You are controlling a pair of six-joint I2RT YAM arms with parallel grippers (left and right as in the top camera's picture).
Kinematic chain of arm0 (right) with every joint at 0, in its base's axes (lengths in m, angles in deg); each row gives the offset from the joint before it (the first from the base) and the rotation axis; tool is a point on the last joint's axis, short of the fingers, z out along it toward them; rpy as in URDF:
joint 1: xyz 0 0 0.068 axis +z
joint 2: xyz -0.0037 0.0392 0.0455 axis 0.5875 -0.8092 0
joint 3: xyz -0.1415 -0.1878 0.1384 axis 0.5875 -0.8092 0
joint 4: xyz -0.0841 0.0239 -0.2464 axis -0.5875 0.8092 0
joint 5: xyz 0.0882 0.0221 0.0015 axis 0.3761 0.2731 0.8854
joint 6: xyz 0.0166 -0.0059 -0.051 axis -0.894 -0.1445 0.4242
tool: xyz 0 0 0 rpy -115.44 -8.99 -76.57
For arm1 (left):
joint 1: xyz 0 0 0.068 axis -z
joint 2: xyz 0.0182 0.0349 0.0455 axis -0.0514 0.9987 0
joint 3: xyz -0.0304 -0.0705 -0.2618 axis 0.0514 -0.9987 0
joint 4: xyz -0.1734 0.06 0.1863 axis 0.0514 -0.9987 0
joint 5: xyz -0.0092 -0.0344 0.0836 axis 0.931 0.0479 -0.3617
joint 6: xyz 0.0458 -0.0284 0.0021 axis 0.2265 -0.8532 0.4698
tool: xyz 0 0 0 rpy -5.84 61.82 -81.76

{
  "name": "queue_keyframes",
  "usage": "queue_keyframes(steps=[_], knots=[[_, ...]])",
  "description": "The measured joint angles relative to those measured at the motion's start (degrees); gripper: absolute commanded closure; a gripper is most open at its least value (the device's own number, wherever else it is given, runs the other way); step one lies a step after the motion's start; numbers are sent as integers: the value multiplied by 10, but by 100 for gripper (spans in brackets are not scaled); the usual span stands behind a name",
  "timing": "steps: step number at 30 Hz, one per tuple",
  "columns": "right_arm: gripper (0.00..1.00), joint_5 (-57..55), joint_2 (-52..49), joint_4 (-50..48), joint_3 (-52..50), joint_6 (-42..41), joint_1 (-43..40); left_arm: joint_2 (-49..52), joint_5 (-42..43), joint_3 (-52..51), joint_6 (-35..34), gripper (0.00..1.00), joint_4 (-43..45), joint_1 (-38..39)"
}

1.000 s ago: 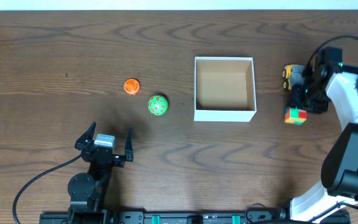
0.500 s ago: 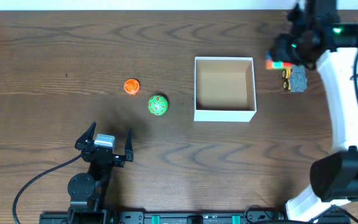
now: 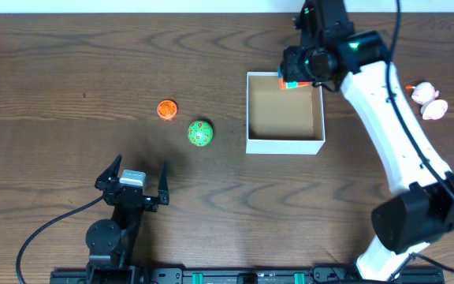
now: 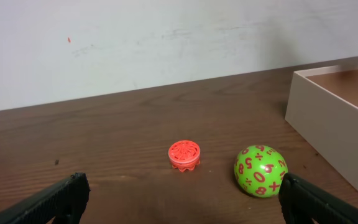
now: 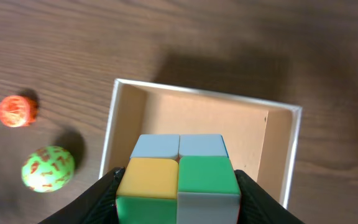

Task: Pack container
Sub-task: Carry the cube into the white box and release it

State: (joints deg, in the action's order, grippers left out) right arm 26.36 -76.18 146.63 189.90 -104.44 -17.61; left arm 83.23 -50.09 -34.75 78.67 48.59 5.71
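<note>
Dark wood-grain worktop [image 3: 69,55]. Left of centre on it, small orange ridged disc [image 3: 166,110] just beside a green ball [image 3: 200,133] covered in red numbers, not touching. Way off by the right edge, pink toy [image 3: 429,99], too small to make out tbh. Also a multicoloured cube [image 5: 178,171] with blue, yellow, green and grey faces. Black cable [image 3: 46,229] trailing bottom left.
</note>
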Motion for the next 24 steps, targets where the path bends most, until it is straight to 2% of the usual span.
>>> queue_keyframes(steps=[24], knots=[[44,-62,-141,21,0,-41,-2,0,0,0,0,2,0,0]])
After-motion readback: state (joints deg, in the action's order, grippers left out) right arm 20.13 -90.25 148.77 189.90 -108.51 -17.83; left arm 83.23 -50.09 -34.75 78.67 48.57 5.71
